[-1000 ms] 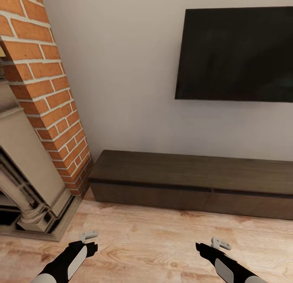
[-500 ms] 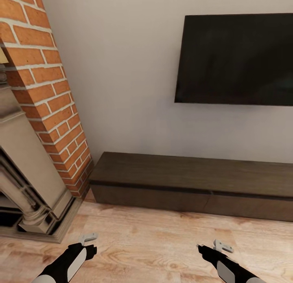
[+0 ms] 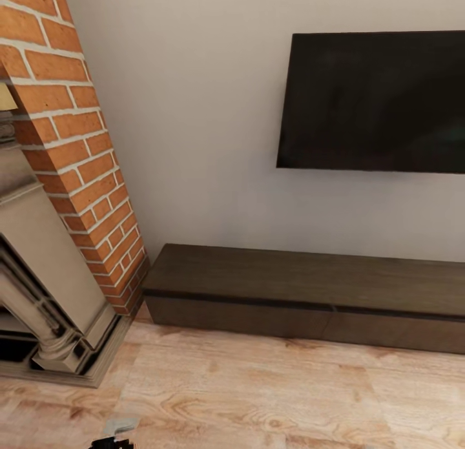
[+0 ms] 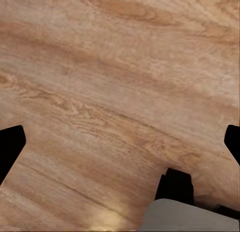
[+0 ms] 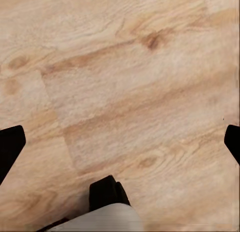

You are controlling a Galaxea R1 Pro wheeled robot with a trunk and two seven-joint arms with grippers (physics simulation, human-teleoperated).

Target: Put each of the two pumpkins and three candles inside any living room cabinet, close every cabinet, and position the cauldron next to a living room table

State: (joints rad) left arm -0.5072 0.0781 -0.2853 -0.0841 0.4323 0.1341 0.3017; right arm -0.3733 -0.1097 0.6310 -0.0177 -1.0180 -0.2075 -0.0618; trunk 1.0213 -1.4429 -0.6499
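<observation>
Facing a pale living-room wall, the robot looks down on the long, low dark-brown cabinet (image 3: 310,294), which sits on the wooden floor (image 3: 258,397) against the wall with both flat fronts flush and closed. A black television (image 3: 374,100) hangs on the wall above it, and a red-brick chimney (image 3: 71,145) with a stone fireplace surround (image 3: 45,294) stands just beside the cabinet's left end. The left gripper (image 4: 120,142) points at bare floorboards with its dark fingertips (image 4: 10,147) spread wide and nothing between them; a sliver of it shows at the bottom edge of the head view. The right gripper (image 5: 120,144) also hangs over bare planks, fingers wide apart and empty.
</observation>
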